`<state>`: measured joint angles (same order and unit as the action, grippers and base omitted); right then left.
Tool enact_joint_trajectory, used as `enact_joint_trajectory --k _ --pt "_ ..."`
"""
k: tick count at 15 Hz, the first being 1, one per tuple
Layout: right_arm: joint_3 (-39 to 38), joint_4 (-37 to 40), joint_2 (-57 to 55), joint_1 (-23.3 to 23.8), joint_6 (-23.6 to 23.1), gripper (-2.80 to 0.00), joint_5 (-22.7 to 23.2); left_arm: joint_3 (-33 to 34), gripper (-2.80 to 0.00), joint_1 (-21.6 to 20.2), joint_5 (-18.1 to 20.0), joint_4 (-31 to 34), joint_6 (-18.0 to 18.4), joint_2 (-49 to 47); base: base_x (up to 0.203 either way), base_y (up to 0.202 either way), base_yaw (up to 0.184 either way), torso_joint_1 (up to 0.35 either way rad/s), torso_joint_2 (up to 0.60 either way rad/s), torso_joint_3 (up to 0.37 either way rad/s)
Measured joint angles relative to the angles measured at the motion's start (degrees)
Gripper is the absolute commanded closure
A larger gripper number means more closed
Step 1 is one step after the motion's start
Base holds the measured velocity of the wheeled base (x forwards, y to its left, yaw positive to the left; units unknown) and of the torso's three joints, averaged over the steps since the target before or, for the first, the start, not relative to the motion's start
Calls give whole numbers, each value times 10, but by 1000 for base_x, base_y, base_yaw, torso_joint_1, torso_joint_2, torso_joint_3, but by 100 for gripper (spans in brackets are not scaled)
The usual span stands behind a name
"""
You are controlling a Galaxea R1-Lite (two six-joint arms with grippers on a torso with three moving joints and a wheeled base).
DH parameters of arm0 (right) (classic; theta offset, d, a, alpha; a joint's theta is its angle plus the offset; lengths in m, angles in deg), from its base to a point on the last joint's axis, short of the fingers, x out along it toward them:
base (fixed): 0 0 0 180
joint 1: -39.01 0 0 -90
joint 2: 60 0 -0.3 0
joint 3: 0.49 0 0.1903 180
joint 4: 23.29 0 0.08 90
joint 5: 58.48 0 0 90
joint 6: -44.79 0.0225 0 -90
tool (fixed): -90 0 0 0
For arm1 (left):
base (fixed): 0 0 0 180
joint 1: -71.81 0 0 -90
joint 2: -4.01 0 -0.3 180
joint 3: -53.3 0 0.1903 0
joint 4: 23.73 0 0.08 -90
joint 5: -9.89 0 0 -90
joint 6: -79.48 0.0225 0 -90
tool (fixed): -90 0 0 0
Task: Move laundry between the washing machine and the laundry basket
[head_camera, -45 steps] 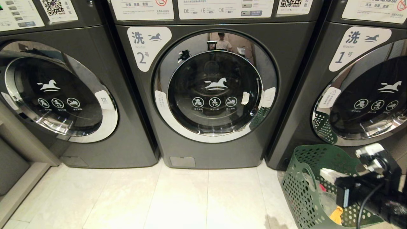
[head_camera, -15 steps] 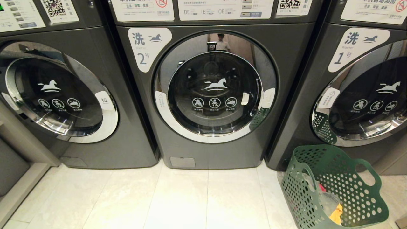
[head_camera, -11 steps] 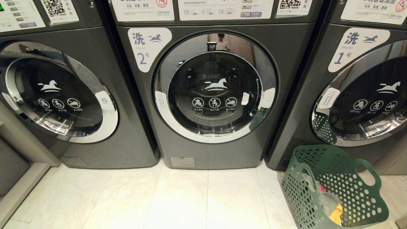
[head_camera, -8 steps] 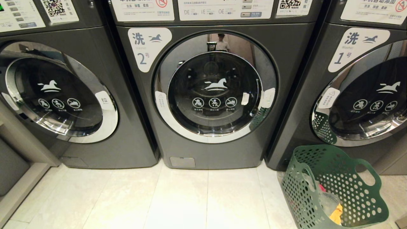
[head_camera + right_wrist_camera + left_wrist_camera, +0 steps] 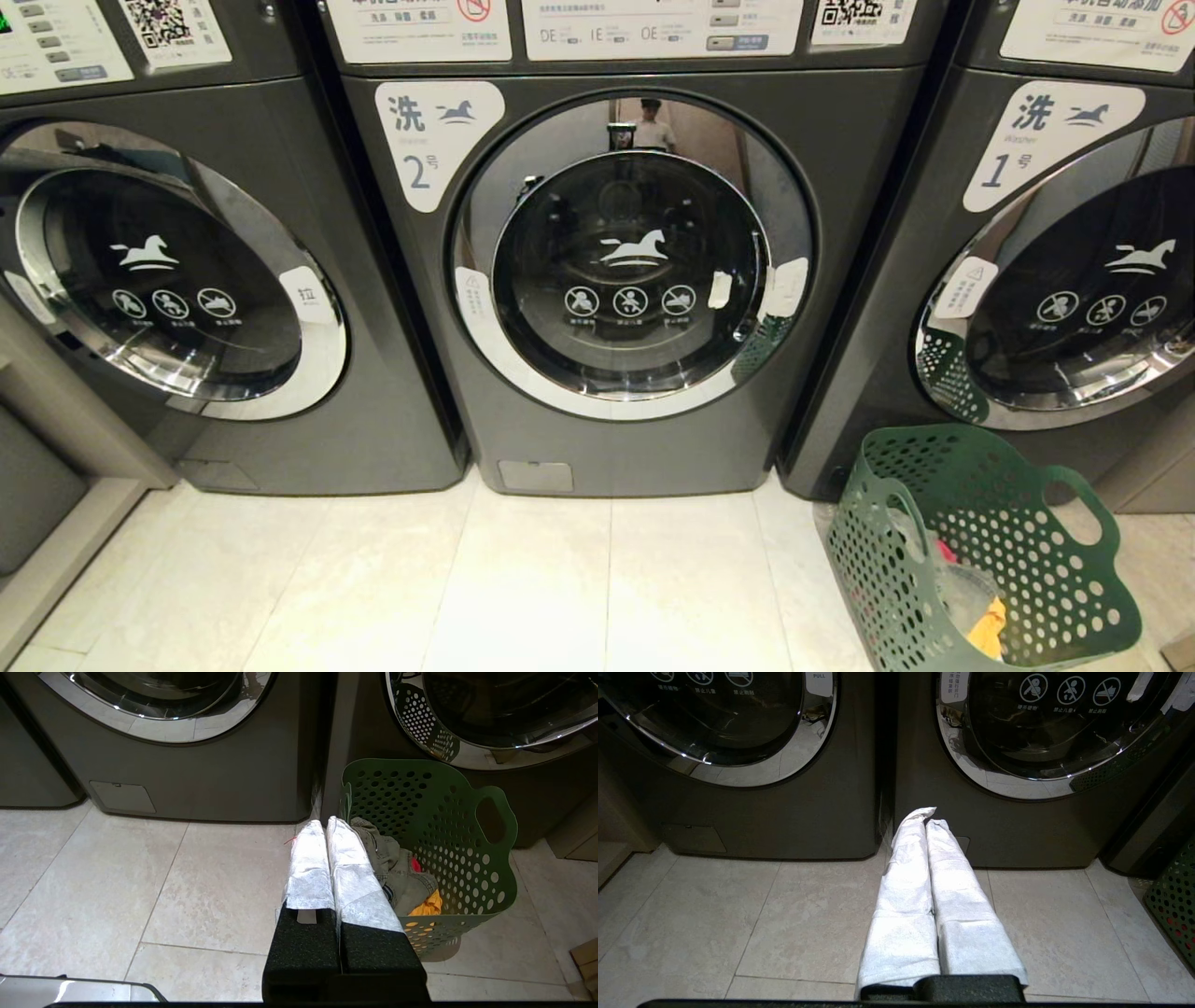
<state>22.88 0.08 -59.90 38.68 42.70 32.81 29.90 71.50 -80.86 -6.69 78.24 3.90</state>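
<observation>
- Laundry basket (image 5: pixel 980 551) stands on the tiled floor (image 5: pixel 523 588) at the robot's right, its back wall close against the foot of the machine labelled 1 (image 5: pixel 1055 280), and just beside the lower right corner of the washing machine (image 5: pixel 625 271); that spot keeps it within reach of the right arm while leaving the door's front free
- Clothes (image 5: pixel 402 877) lie inside the basket, olive-grey cloth with a bit of red and a yellow piece lowest, so the load looks ready to go into the drum rather than out of it
- Washing machine sits straight ahead in the head view, marked by the white label with a 2 (image 5: pixel 434 140); its chrome-ringed round door (image 5: pixel 630 257) is shut flush, and a white tab (image 5: pixel 789 285) on the door's right rim probably marks where it is pulled
- Left gripper (image 5: pixel 927 819) hangs low over the floor, aimed at the seam between the third machine (image 5: pixel 187 280) and the washing machine; its white-wrapped fingers (image 5: pixel 901 877) are pressed together with nothing between them
- Right gripper (image 5: pixel 324 823) hangs low too, its tips showing just left of the basket; its wrapped fingers (image 5: pixel 310 863) are closed on nothing
- Neither arm shows in the head view, which suits a resting pose
- Door comes first, I judge: no garment can enter the drum until it swings open
</observation>
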Motion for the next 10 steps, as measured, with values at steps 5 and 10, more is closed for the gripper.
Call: enact_joint_trajectory --k 5,10 --pt "0 0 0 0 -7 0 1 0 0 0 0 0 0 0 0 0 0 0 0 0" --pt "0 1 0 0 -4 0 -15 0 0 0 0 0 0 0 0 0 0 0 0 0"
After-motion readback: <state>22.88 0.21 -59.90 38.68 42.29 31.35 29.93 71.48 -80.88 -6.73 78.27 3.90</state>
